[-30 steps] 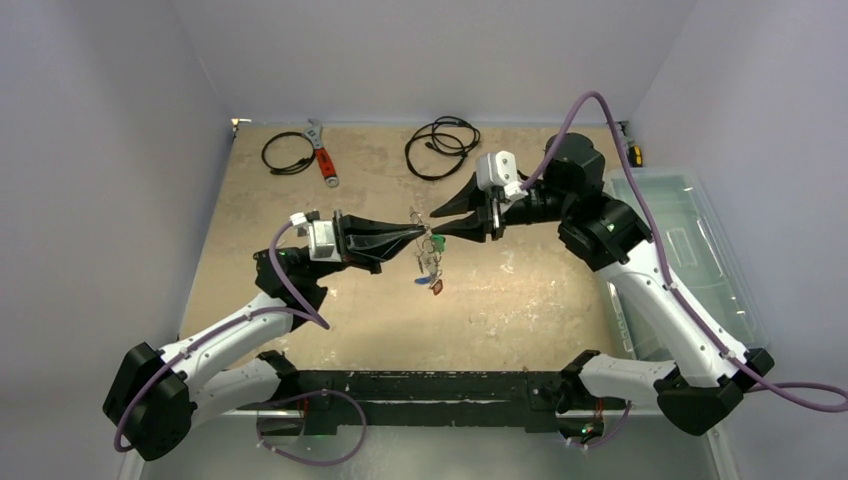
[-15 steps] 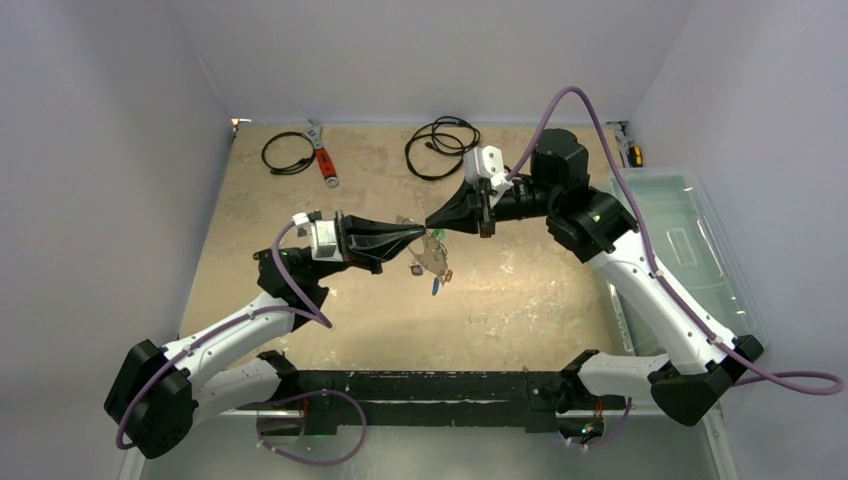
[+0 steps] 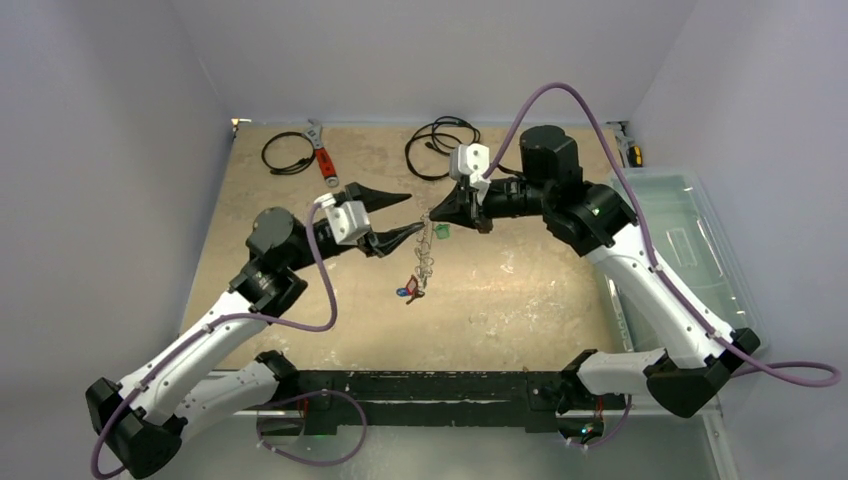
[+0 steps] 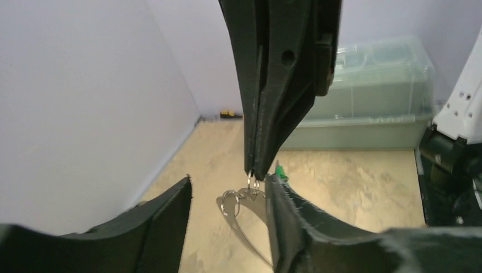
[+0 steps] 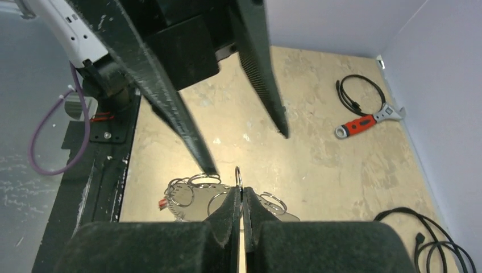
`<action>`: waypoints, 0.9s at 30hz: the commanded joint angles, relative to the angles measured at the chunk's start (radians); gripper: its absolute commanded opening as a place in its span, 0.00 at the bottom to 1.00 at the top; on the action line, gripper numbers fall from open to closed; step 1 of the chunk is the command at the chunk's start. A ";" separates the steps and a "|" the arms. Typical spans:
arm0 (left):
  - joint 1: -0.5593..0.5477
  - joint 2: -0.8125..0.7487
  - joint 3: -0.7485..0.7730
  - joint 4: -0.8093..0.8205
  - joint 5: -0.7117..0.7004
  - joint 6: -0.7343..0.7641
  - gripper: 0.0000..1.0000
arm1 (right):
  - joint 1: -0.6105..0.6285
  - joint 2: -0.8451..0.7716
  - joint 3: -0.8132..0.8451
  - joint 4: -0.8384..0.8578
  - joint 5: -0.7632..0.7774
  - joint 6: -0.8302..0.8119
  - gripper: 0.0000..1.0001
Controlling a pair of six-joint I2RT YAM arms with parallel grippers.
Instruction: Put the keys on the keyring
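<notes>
One thin ring (image 5: 238, 173) pinched in right hand (image 5: 239, 191).

Above the middle of the bench (image 3: 520, 300), the left pincer (image 3: 416, 211) comes in from the left and the right pincer (image 3: 431, 215) from the right. The right pincer's pressed-together tips are just short of the left pincer's spread fingers. The keyring (image 3: 427, 250) hangs from those tips and runs down toward the near side, with the keys (image 3: 410, 291) at its near end. Whether they touch the bench cannot be told. Along the far edge lie the left cable (image 3: 287, 153), the wrench (image 3: 322, 155) just right of it, and the right cable (image 3: 440, 146) behind the right pincer. A bin (image 3: 690, 230) stands beyond the bench's right edge.
</notes>
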 commanded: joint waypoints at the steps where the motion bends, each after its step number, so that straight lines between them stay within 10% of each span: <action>1: -0.003 0.078 0.252 -0.529 0.027 0.279 0.45 | 0.051 -0.001 0.079 -0.065 0.126 -0.052 0.00; 12: -0.008 0.237 0.484 -0.825 0.126 0.413 0.27 | 0.136 -0.008 0.055 -0.084 0.226 -0.055 0.00; 27: -0.016 0.249 0.491 -0.877 0.147 0.440 0.34 | 0.149 -0.026 0.032 -0.064 0.235 -0.055 0.00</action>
